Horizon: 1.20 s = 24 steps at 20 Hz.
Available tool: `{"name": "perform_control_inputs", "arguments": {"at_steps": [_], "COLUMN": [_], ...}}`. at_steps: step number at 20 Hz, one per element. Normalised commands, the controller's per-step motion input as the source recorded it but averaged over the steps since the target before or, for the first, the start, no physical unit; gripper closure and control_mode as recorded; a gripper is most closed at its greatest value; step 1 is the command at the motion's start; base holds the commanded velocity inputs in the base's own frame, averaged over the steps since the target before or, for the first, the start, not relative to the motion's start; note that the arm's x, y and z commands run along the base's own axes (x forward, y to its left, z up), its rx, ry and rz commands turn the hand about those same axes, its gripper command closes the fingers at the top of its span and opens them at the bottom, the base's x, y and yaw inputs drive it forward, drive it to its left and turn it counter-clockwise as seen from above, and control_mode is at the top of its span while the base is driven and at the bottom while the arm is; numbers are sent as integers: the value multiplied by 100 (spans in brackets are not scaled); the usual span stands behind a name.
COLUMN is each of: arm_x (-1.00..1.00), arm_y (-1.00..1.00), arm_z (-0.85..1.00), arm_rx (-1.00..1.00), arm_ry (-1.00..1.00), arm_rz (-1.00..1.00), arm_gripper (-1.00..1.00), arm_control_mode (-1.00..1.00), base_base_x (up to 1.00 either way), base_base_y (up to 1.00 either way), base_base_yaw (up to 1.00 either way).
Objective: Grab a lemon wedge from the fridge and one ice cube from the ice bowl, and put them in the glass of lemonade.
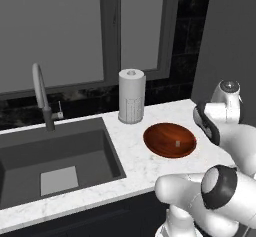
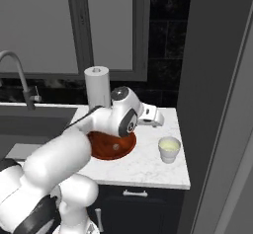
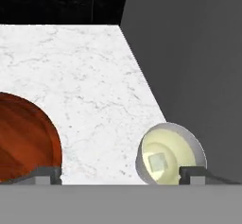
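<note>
Glossy white rounded arm (image 2: 64,151) — dark joint bands, grey end caps

Reddish-brown ice bowl (image 1: 170,140), white-veined marble counter (image 1: 131,157)

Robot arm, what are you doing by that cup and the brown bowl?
The gripper is open, holding nothing, above the marble counter between the ice bowl and the glass of lemonade. A pale cube already sits in the lemonade, and another ice cube lies in the bowl. The fridge looks shut.
</note>
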Motion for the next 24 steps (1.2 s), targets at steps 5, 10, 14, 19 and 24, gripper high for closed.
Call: {"name": "perform_control_inputs", "arguments": {"at_steps": [5, 10, 14, 19, 24], "arm_x": [-59, -84, -81, -59, -37], "arm_y": [100, 63, 45, 51, 58], "arm_z": [76, 78, 42, 25, 5], "arm_rx": [22, 8, -3, -3, -2], "arm_ry": [-37, -7, 0, -5, -12], "arm_rz": [0, 0, 0, 7, 15], "arm_gripper": [-100, -100, -100, -100, -100], "arm_control_mode": [-100, -100, -100, -100, -100], "base_base_x": [0, 0, 0, 0, 0], "base_base_y": [0, 0, 0, 0, 0], "base_base_yaw": [0, 0, 0, 0, 0]}}
